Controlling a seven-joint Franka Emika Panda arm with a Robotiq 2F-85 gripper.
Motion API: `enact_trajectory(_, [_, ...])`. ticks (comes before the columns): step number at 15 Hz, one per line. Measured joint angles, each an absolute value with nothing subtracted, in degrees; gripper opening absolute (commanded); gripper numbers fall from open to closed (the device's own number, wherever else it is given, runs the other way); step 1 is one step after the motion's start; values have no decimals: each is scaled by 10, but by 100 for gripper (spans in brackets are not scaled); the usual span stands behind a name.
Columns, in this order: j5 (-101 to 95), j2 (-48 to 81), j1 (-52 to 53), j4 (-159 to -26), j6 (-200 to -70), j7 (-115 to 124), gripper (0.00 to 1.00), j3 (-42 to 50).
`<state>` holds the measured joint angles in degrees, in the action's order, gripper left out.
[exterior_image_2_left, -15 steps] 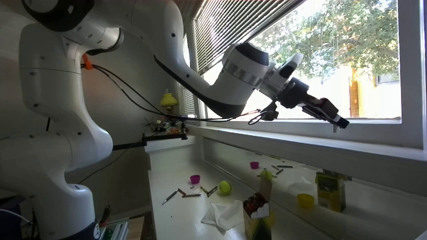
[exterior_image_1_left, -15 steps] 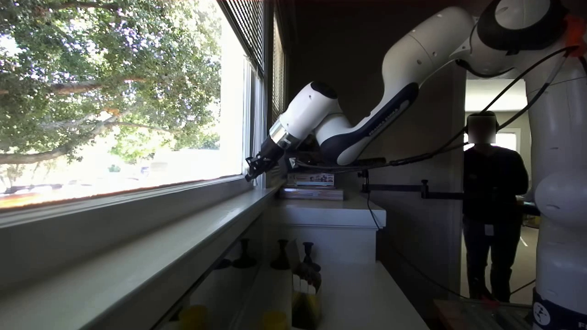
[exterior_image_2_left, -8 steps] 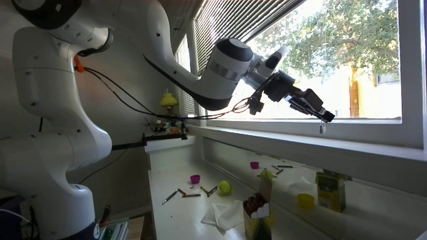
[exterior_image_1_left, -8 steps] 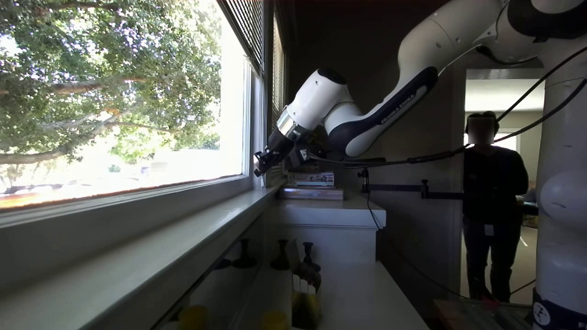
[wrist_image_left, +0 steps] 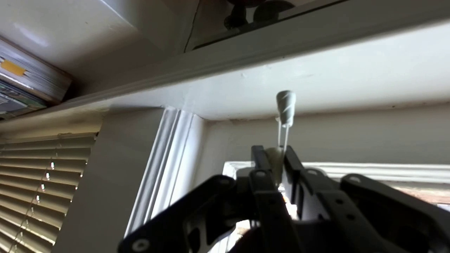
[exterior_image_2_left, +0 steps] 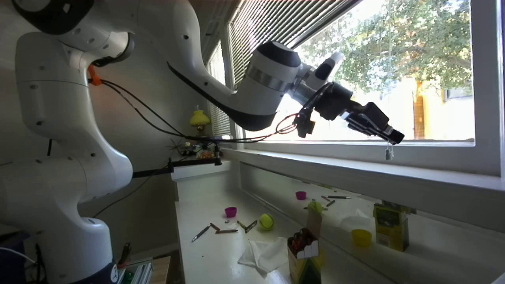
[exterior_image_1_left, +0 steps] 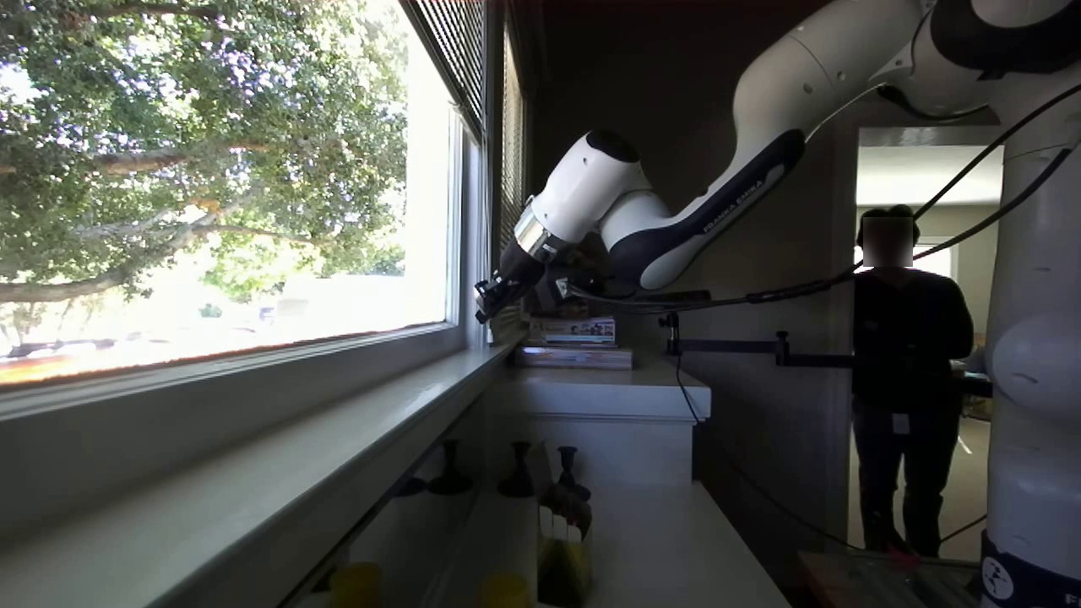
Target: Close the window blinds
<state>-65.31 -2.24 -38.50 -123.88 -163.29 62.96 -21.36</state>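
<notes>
The claw (wrist_image_left: 275, 154) grips tasselled cords (wrist_image_left: 286, 109), the slatted window blinds (exterior_image_2_left: 276, 27) hanging partway down, light showing through.

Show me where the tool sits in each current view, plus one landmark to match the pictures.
In an exterior view: tool, mid-height, slightly left of centre, tilted downward.
In an exterior view: tool, mid-height, well right of centre.
In the wrist view: tool, lower half, right of centre, reaching upward.
Shared landmark: window ledge, in all three views.
</notes>
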Motion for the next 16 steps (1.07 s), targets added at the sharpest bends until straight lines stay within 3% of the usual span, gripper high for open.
enact_trajectory(13, [-859,56,-386,-1185,-1633,858,4,-214])
enact_trajectory(14, [-867,61,-385,-1183,-1633,865,14,-214])
enact_trajectory(15, [-869,65,-385,-1182,-1633,869,39,-214])
enact_trajectory(16, [-870,67,-384,-1180,-1633,870,40,-214])
